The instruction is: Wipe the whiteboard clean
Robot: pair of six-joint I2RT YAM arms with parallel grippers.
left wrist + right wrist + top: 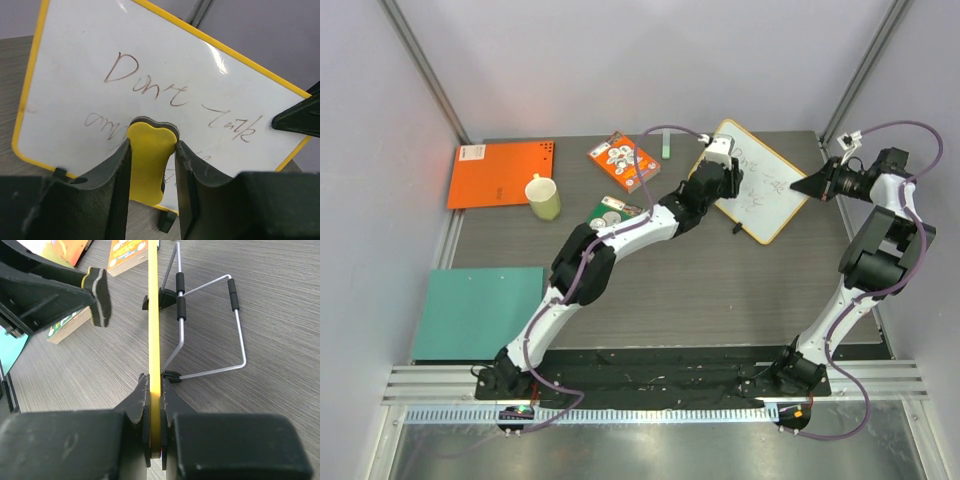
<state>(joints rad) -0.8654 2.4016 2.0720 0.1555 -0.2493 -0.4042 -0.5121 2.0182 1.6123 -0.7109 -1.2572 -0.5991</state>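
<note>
The whiteboard stands tilted at the back right of the table, yellow-framed, with dark handwriting across its face. My left gripper is shut on a yellow eraser with a dark felt pad. In the right wrist view the eraser hangs a short way off the board's face, not touching it. My right gripper is shut on the whiteboard's yellow edge and shows from above at the board's right corner. A wire stand props the board from behind.
An orange sheet and a pale cup lie at the back left. A teal sheet sits at the left front. Two small books lie beside my left arm. A thin teal stick rests near the back edge.
</note>
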